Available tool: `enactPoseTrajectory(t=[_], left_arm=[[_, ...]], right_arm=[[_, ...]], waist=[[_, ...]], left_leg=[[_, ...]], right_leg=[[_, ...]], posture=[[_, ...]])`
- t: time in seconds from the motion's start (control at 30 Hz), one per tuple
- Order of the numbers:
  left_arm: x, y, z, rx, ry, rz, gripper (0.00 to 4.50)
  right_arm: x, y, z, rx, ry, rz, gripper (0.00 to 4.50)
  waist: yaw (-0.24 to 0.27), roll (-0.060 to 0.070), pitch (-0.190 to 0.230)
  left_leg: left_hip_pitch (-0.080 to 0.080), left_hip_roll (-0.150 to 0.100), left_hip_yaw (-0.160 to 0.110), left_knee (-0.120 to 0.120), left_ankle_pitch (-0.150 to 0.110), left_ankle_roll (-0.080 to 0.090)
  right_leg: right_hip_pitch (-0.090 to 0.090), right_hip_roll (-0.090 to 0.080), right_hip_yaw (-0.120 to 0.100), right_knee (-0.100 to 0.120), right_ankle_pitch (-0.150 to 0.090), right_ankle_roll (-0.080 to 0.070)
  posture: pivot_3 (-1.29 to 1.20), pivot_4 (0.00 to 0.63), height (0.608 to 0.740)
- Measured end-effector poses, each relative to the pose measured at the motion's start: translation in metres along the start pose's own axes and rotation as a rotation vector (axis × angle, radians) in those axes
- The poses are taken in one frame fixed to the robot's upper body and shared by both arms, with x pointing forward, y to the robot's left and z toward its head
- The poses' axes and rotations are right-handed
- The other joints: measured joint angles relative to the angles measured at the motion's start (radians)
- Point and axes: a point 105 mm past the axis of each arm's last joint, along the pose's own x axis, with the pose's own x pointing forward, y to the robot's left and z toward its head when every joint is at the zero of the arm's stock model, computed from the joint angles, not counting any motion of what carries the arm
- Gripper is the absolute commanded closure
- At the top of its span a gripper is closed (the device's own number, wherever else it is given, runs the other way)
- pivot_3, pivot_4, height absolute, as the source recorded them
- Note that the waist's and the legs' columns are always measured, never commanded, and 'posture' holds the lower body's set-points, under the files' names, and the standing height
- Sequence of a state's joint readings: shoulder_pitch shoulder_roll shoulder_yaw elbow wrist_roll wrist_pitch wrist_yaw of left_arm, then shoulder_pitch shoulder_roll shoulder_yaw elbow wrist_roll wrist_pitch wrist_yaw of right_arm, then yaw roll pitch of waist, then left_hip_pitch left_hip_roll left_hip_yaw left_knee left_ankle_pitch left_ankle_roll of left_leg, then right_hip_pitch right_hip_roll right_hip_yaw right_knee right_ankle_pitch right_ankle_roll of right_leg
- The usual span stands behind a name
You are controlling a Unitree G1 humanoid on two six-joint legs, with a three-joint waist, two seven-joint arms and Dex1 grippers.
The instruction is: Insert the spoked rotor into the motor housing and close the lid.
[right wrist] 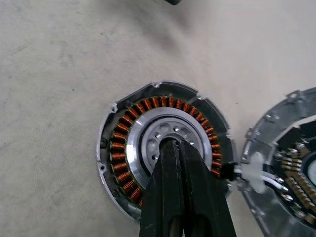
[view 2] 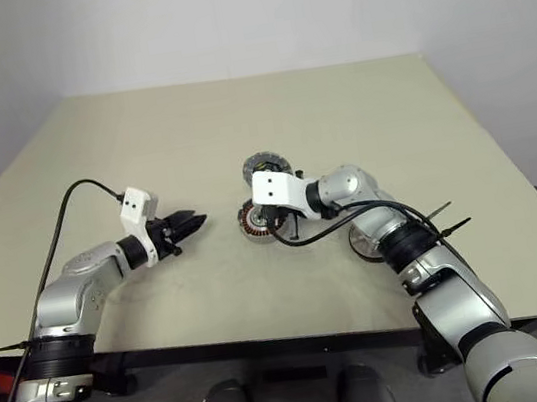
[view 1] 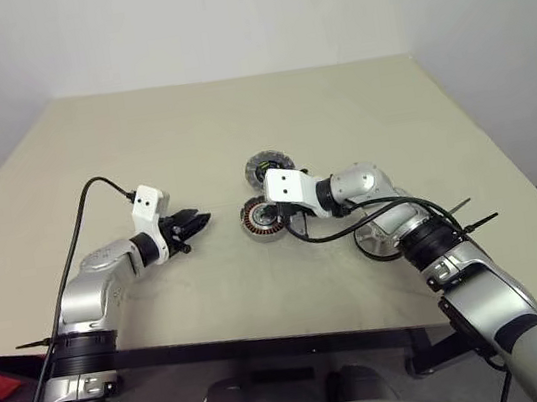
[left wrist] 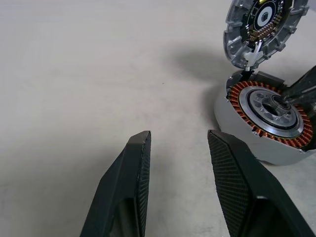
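Right hand point(right wrist: 174, 148) pinched shut, empty, tips in housing point(right wrist: 165, 148) hub, steadying it; left hand point(left wrist: 177, 148) half-open, empty, waiting at nine o'clock.

The copper-wound motor housing point(right wrist: 165, 148) lies open on the bench; its lid point(left wrist: 261, 27) lies just beside it, face up.

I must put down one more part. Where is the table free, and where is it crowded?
Free: the far half of the table behind the lid, and the strip between the left gripper and the housing. Crowded: around the housing, where the shut right gripper points into its centre, with the lid just behind.
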State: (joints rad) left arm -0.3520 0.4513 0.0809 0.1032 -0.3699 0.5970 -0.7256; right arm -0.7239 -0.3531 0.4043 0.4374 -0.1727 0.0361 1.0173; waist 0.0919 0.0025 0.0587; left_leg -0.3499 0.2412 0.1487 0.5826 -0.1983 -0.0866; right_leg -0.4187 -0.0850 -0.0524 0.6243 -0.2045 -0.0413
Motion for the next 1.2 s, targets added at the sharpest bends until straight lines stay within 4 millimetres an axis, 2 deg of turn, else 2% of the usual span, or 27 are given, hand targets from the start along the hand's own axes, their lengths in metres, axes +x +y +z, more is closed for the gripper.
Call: enactPoseTrajectory(t=[0.37, 0.7, 1.03, 1.2], left_arm=[[-0.002, 0.004, 0.001, 0.01, 0.003, 0.018, 2.56], [-0.003, 0.005, 0.001, 0.01, 0.004, 0.021, 2.56], [-0.002, 0.008, -0.003, -0.004, 0.01, 0.028, 2.56], [-0.001, 0.009, -0.001, 0.001, 0.003, 0.026, 2.56]], right_arm=[[0.01, 0.002, -0.001, 0.005, -0.014, -0.008, 4.48], [0.011, 0.002, 0.003, -0.011, -0.02, 0.002, 4.48], [0.0, -0.019, 0.014, -0.021, -0.047, -0.064, 4.48], [0.0, -0.022, -0.007, 0.015, 0.014, -0.085, 4.48]], waist=[[-0.002, 0.0, 0.0], [-0.015, 0.0, 0.0], [-0.018, 0.0, 0.0], [-0.018, 0.0, 0.0]], left_leg=[[0.001, 0.0, 0.0, 0.0, 0.0, 0.0], [0.0, 0.0, 0.0, 0.0, 0.0, 0.0], [0.0, 0.0, 0.0, 0.0, 0.0, 0.0], [0.0, 0.0, 0.0, 0.0, 0.0, 0.0]], right_leg=[[0.0, 0.0, 0.0, 0.001, 0.0, 0.0], [0.0, 0.0, 0.0, 0.0, 0.0, 0.0], [0.0, 0.0, 0.0, 0.001, 0.0, 0.0], [0.0, 0.0, 0.0, 0.0, 0.0, 0.0]], posture=[[0.0, 0.0, 0.74], [0.0, 0.0, 0.74], [0.0, 0.0, 0.74], [0.0, 0.0, 0.74]])
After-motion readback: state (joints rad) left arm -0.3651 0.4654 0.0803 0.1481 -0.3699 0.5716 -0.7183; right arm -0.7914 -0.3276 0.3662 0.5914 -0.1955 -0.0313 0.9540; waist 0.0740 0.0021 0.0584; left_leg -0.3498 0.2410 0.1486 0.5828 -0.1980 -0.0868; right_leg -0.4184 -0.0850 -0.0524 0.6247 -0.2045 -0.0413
